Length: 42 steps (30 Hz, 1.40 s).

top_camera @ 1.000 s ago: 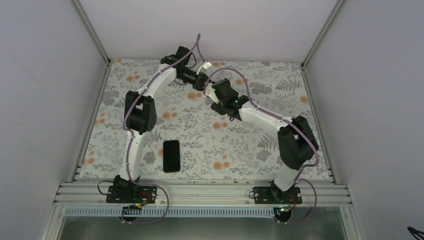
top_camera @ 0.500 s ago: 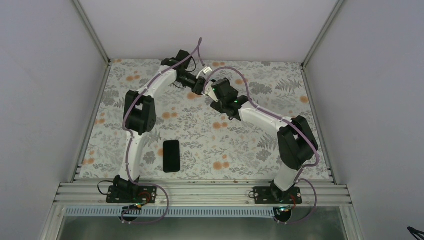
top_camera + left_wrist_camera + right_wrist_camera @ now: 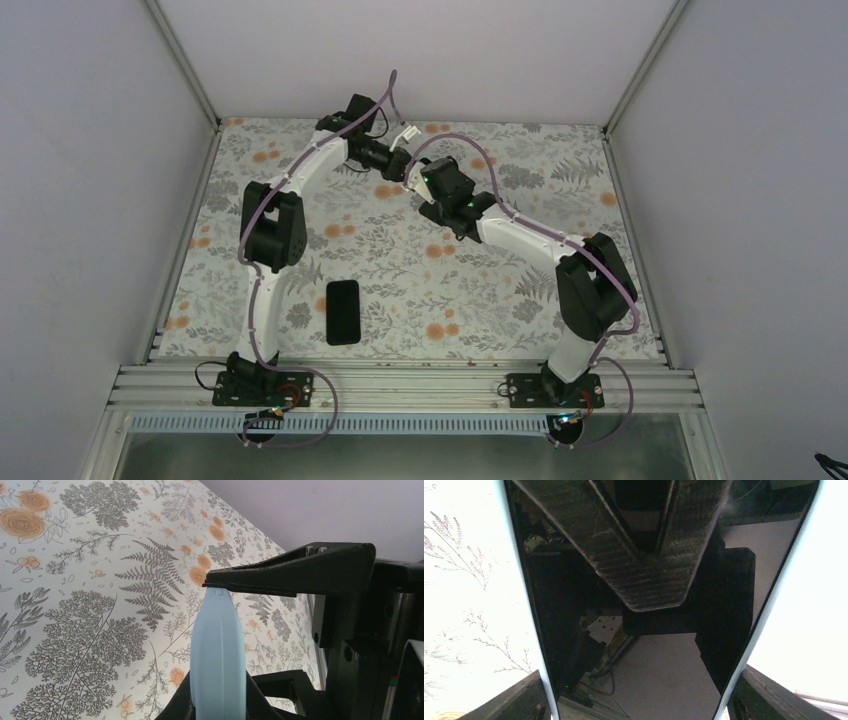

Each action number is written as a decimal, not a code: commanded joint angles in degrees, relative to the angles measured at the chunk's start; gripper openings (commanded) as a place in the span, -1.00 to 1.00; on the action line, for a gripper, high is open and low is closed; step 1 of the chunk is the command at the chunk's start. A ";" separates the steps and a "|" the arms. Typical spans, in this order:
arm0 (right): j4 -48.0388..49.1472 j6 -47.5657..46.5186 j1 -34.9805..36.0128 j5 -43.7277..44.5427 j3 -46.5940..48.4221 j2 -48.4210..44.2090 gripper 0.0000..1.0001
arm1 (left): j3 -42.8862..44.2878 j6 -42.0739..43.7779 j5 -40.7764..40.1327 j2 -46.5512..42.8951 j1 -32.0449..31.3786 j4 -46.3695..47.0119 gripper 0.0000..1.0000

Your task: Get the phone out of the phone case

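Where my two arms meet over the far middle of the table (image 3: 520,300), the phone sits in its case between them.
My left gripper (image 3: 218,695) is clamped on one end of the phone case (image 3: 217,645), a finger on each face. The phone (image 3: 569,605) shows its dark screen, rimmed in pale blue. My right gripper (image 3: 414,172) grips the case across its width, a finger on each long edge. Another black phone (image 3: 342,311) lies near my bases.

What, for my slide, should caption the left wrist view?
Left gripper holds the blue phone case over the floral table; the right gripper pinches its far end.
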 commanded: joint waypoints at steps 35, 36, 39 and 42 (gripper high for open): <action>-34.72 -14.65 -26.39 -77.27 10.96 -7.43 -0.19 | 8.18 32.77 8.51 -7.42 1.90 -27.39 -0.95; -35.15 -15.13 -26.78 -78.35 11.35 -6.98 -0.22 | 7.92 32.96 8.54 -7.71 1.88 -27.39 -0.95; -40.73 -19.40 -27.75 -82.20 14.12 -4.72 -0.33 | 7.25 33.52 8.67 -8.29 1.96 -27.37 -0.95; -45.66 -22.47 -28.87 -85.17 17.12 -0.86 -0.41 | 7.12 33.66 8.89 -8.16 1.93 -27.39 -0.95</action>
